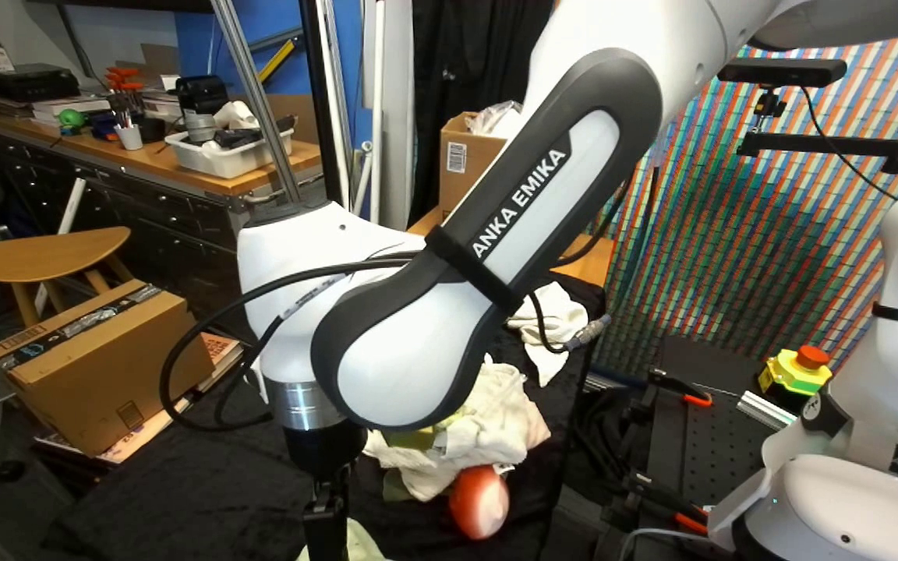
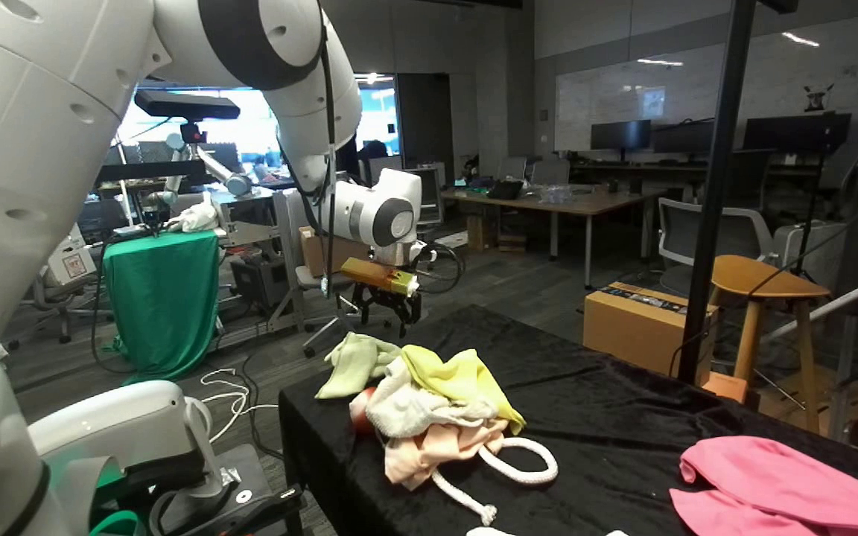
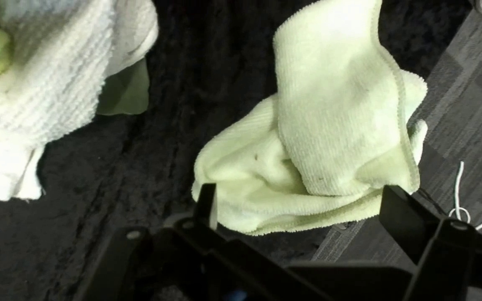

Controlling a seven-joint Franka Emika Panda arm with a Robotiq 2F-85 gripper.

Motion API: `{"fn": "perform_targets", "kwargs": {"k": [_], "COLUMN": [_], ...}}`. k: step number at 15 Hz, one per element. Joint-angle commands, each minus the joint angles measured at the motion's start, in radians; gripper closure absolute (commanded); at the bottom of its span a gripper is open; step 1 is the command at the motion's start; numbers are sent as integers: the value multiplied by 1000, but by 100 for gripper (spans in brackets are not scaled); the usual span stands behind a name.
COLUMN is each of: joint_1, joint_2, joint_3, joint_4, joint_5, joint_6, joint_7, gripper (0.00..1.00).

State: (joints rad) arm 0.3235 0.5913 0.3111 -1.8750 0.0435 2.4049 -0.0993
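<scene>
"Tool (image 3: pixel 299 198) first: how set?"

"Spread wide, jaws well apart, gripping nothing. Hanging higher than the pale green cloth (image 3: pixel 341 100), near but apart from it in an exterior view; in the wrist view, seen with that cloth's folds between the jaw tips."

"And that cloth, lying where?"

"At the edge of the black-covered desk (image 2: pixel 570 417), crumpled, one flap folded over the rest."

"What else close by?"

"Near the pale green cloth, in both exterior views, a red-and-white rounded thing (image 1: pixel 480 502). Across a strip of desk from the pale green cloth, in the wrist view, a white cloth (image 3: pixel 65 75)."

"Farther out?"

"Heaped with the white one in an exterior view: a yellow cloth (image 2: pixel 462 372), a peach cloth (image 2: pixel 440 450) and a looped white rope (image 2: pixel 529 477). Well apart from the pale green cloth, a pink cloth (image 2: pixel 786 484) on the same desk, and off it a cardboard box (image 2: pixel 634 327)."
</scene>
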Motion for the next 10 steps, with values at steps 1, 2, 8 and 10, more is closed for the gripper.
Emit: {"fn": "perform_targets", "kwargs": {"k": [1, 2, 8, 10], "joint_1": [-4, 3, 7, 7], "joint_2": [46, 56, 100, 115], "joint_3": [16, 11, 22, 29], "joint_4": [61, 64, 55, 54], "joint_5": [44, 43, 65, 77], "joint_6": [-57, -51, -32, -30], "joint_7": [1, 10, 23, 24], "gripper": [0, 0, 0, 0]}}
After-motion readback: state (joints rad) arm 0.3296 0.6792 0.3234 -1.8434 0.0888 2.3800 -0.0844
